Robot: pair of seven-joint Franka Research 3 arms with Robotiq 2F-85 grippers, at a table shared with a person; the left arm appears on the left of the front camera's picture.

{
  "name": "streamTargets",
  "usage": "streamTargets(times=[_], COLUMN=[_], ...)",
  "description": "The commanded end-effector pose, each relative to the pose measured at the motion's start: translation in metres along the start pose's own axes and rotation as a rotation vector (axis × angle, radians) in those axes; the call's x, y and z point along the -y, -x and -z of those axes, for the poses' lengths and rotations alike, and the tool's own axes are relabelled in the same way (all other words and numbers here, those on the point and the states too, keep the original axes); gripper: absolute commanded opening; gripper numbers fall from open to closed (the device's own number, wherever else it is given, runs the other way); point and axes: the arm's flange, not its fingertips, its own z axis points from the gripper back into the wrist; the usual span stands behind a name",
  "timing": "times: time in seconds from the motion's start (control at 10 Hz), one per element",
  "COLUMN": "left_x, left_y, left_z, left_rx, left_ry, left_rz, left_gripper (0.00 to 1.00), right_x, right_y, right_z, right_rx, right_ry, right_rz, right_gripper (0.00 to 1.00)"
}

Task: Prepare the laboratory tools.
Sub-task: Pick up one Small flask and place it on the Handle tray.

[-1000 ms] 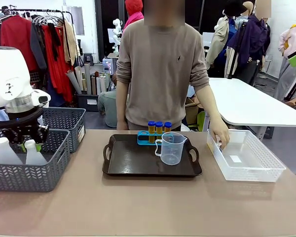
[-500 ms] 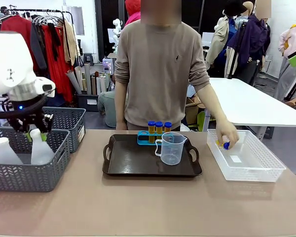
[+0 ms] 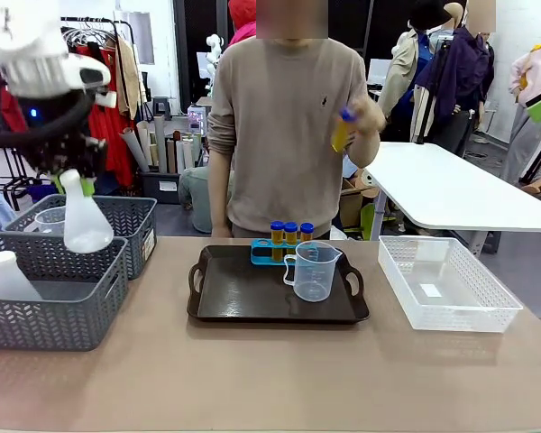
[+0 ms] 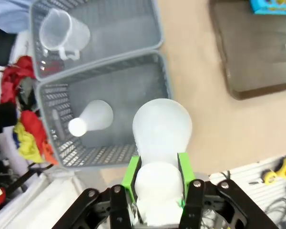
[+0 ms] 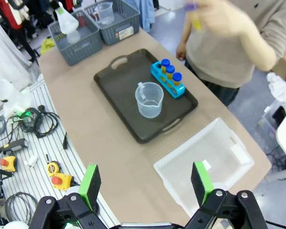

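We record the left gripper (image 3: 74,185) clamped on the neck of a white translucent conical flask (image 3: 86,225), which hangs in the air above a grey plastic lattice basket (image 3: 45,311). A second flask (image 3: 9,278) stands in that basket.

Right gripper (image 5: 145,183): jaws wide apart, holding nothing, high over the table.

On the black handled tray (image 3: 243,293), we list a clear handled measuring beaker (image 3: 313,271) just in front of a blue rack (image 3: 263,255) bearing three blue-capped amber tubes (image 3: 291,232).

We find a fourth such tube (image 3: 342,133) in the person's raised hand (image 3: 365,117).

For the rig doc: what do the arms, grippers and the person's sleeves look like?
Left arm: glossy white shell, blue light at the wrist. Left gripper and right gripper: black bodies, green-padded fingers. Person's sleeves: taupe, pushed up to about the elbows.
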Motion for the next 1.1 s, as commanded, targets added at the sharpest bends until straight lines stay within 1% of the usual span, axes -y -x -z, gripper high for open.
streamTargets(times=[0.0,0.2,0.4,0.6,0.8,0.9,1.0], left_x=[0.009,0.023,0.032,0.041,0.048,0.048,0.048], left_y=[-0.022,-0.027,-0.026,-0.025,-0.022,-0.021,-0.021], left_z=[-0.052,-0.107,-0.160,-0.203,-0.232,-0.239,-0.235], left_rx=[0.004,0.009,0.025,0.044,0.066,0.063,0.056], left_ry=[-0.052,-0.040,0.028,0.082,0.094,0.106,0.090], left_rz=[0.097,0.180,0.262,0.302,0.334,0.363,0.377], left_gripper=[0.00,0.00,0.00,0.00,0.00,0.00,0.00], right_x=[0.000,0.000,0.000,0.000,0.000,0.000,0.000], right_y=[-0.002,-0.002,-0.002,-0.002,-0.002,-0.002,-0.002], right_z=[0.000,0.000,0.000,0.000,0.000,0.000,0.000], right_rx=[0.028,0.028,0.028,0.028,0.028,0.028,0.028], right_ry=[-0.019,-0.019,-0.019,-0.019,-0.019,-0.019,-0.019], right_rz=[-0.019,-0.019,-0.019,-0.019,-0.019,-0.019,-0.019], right_gripper=[1.00,1.00,1.00,1.00,1.00,1.00,1.00])
